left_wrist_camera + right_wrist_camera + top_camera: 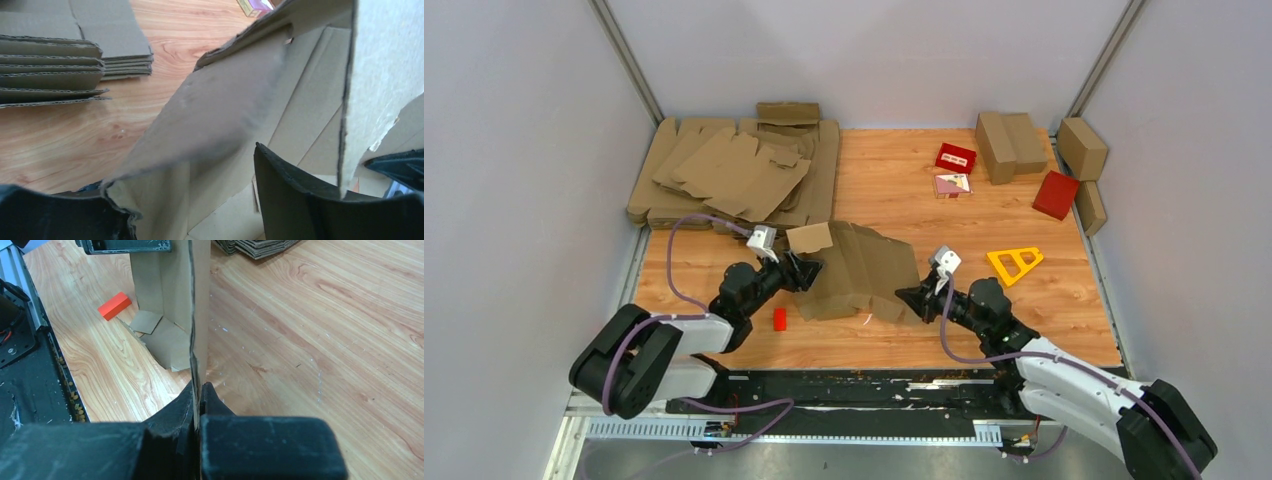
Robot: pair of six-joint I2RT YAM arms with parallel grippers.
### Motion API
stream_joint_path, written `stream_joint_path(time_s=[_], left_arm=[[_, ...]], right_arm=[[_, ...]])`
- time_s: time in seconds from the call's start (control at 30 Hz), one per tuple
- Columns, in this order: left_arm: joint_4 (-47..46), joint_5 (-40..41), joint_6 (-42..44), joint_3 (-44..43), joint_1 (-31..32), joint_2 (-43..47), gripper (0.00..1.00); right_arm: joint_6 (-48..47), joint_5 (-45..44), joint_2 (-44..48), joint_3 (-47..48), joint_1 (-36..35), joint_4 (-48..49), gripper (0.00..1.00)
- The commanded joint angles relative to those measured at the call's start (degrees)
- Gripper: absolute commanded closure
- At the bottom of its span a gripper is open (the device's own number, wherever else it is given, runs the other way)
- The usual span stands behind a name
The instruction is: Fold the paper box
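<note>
Paper box [859, 270], half-raised at centre frame on the bench [904, 180], is braced by the right end effector [196, 390] pinching one panel edge while the left end effector [804, 270], fingers spread, straddles a flap, apparently letting go of it.

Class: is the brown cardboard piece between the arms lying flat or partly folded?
Partly folded: panels of the brown cardboard piece stand upright along creases.
</note>
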State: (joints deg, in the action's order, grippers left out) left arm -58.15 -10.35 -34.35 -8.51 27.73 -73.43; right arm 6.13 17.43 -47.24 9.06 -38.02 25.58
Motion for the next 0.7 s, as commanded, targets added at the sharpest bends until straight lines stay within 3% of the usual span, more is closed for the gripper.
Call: stream_joint_path(time_s=[0.0,0.17,0.3,0.47,0.57,0.67], left_arm=[[2.2,5.9,1.3,-0.2,0.3,4.5,0.29],[20.9,14.5,5.8,-2.3,0.3,16.1,0.22],[22.5,12.0,8.3,-2.4,0.3,18.3,0.28],[21.7,7.5,10.4,-6.2,0.3,11.1,0.34],[23.7,10.1,10.1,-8.1,0.2,9.0,0.24],[22.9,7.1,10.2,-8.1,-0.6,8.9,0.14]], right_arm=[[-2.3,-6.5,1.4,0.9,-1.6,3.4,1.0],[-2.4,-10.6,5.6,-0.5,-1.7,2.1,1.0],[-2.7,-9.7,5.2,-0.4,-1.6,2.4,1.0],[-2.6,-7.9,2.5,0.1,-1.8,3.8,1.0],[-2.9,-7.8,2.1,0.4,-1.8,3.6,1.0],[-3.7,-7.3,3.3,0.3,-1.8,3.0,1.0]])
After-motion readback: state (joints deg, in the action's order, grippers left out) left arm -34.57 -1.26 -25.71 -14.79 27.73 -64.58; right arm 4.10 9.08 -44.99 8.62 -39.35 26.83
